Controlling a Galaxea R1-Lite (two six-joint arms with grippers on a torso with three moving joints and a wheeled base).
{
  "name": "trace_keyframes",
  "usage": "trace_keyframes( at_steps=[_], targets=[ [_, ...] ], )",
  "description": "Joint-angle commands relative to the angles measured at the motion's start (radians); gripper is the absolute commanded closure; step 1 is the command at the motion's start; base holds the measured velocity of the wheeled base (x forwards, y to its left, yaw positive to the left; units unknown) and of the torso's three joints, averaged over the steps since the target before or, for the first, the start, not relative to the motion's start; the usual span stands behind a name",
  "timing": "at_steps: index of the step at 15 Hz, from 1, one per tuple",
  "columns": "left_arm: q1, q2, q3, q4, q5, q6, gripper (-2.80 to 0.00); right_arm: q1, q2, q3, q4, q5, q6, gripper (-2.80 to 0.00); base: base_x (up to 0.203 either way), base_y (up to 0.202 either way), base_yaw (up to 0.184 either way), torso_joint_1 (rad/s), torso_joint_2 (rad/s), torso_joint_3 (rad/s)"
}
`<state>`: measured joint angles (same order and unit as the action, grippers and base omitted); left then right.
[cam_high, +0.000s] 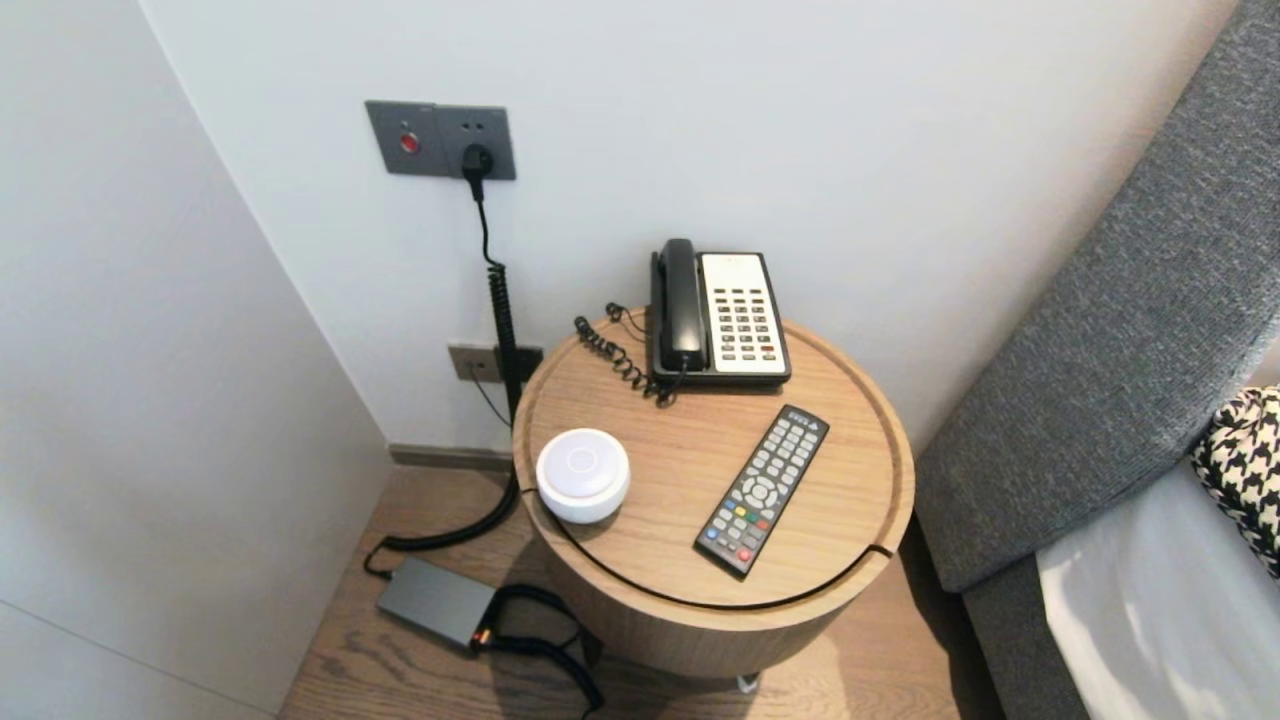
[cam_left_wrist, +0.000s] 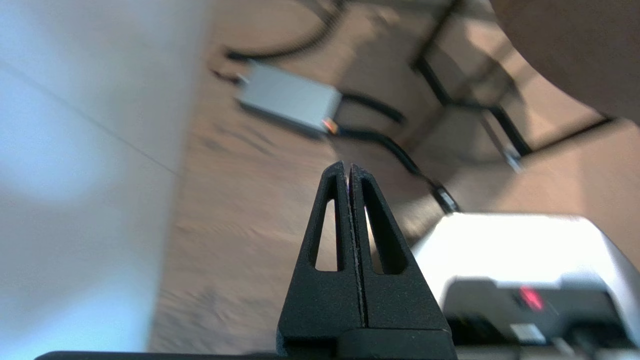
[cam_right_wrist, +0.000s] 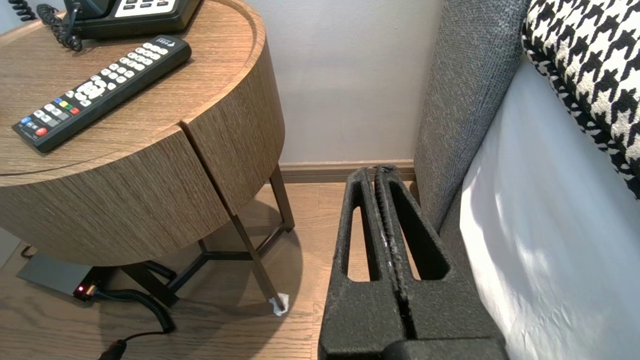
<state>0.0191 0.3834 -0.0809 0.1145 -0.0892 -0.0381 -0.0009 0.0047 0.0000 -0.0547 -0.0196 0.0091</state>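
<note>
Wooden floor (cam_left_wrist: 240, 210) by round bench (cam_high: 650, 540): left claw (cam_left_wrist: 348, 167) shut, empty, near grey power brick (cam_left_wrist: 287, 97); right claw (cam_right_wrist: 375, 170) shut, parked beside bed (cam_right_wrist: 540, 250); best steer clear of cables (cam_left_wrist: 395, 150).

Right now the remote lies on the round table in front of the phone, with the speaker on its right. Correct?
No: the head view shows the white speaker left of the remote. It does lie on the round table in front of the phone.
</note>
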Motion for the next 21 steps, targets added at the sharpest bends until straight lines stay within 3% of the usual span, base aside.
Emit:
trace_keyframes(
  at_steps=[1, 7, 11, 15, 18, 20, 21],
  targets=[
    [-0.003, -0.099, 0.013, -0.005, 0.029, 0.002, 0.0, 0.0, 0.001, 0.026, -0.001, 0.0, 0.0, 0.0, 0.0, 0.0, 0.0, 0.0, 0.0, 0.0],
    [-0.008, -0.25, 0.012, -0.002, 0.041, 0.005, 0.0, 0.0, 0.001, 0.026, -0.001, 0.0, 0.0, 0.0, 0.0, 0.0, 0.0, 0.0, 0.0, 0.0],
    [-0.008, -0.378, 0.007, 0.014, 0.05, 0.056, 0.0, 0.001, 0.001, 0.026, -0.001, 0.0, 0.0, 0.0, 0.0, 0.0, 0.0, 0.0, 0.0, 0.0],
    [-0.014, -0.384, 0.031, 0.009, 0.091, 0.053, 0.0, 0.001, 0.001, 0.026, -0.001, 0.0, 0.0, 0.0, 0.0, 0.0, 0.0, 0.0, 0.0, 0.0],
    [-0.013, -0.385, 0.051, -0.039, 0.098, 0.051, 0.0, 0.0, 0.001, 0.026, -0.001, 0.0, 0.0, 0.0, 0.0, 0.0, 0.0, 0.0, 0.0, 0.0],
    [-0.013, -0.385, 0.089, -0.154, 0.095, 0.059, 0.0, 0.001, 0.001, 0.026, -0.001, 0.0, 0.0, 0.0, 0.0, 0.0, 0.0, 0.0, 0.0, 0.0],
    [-0.013, -0.385, 0.093, -0.133, 0.095, 0.064, 0.0, 0.001, 0.001, 0.026, -0.001, 0.0, 0.0, 0.0, 0.0, 0.0, 0.0, 0.0, 0.0, 0.0]
  ],
)
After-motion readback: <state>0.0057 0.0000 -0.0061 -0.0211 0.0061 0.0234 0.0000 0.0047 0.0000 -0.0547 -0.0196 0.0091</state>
